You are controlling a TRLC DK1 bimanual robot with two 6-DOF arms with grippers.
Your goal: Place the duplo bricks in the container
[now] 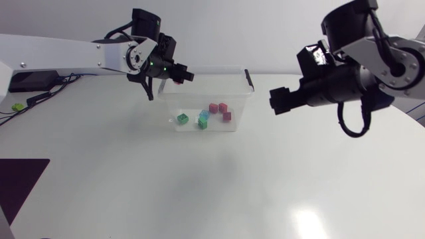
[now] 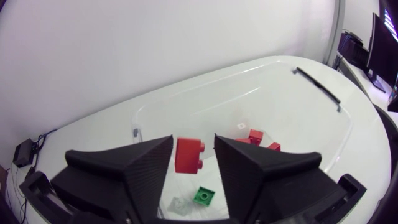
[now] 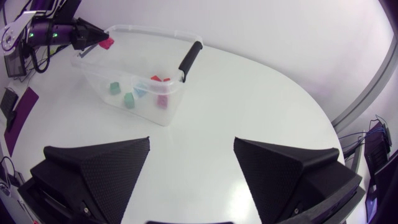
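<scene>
A clear plastic container [image 1: 206, 70] with a black handle [image 1: 249, 79] stands at the table's far middle. Inside it lie several duplo bricks: green [image 1: 182, 119], light blue [image 1: 204, 115] and red [image 1: 223, 106]. My left gripper [image 1: 180, 75] hangs over the container's left end. In the left wrist view a red brick [image 2: 188, 155] sits between that gripper's [image 2: 194, 146] open fingers, with a gap on one side; a green brick [image 2: 204, 195] lies below. My right gripper [image 1: 279, 99] hangs open and empty to the right of the container [image 3: 168, 106], well above the table.
A small green object [image 1: 18, 106] and cables lie at the table's far left edge. A dark purple mat [image 1: 20, 179] covers the front left corner.
</scene>
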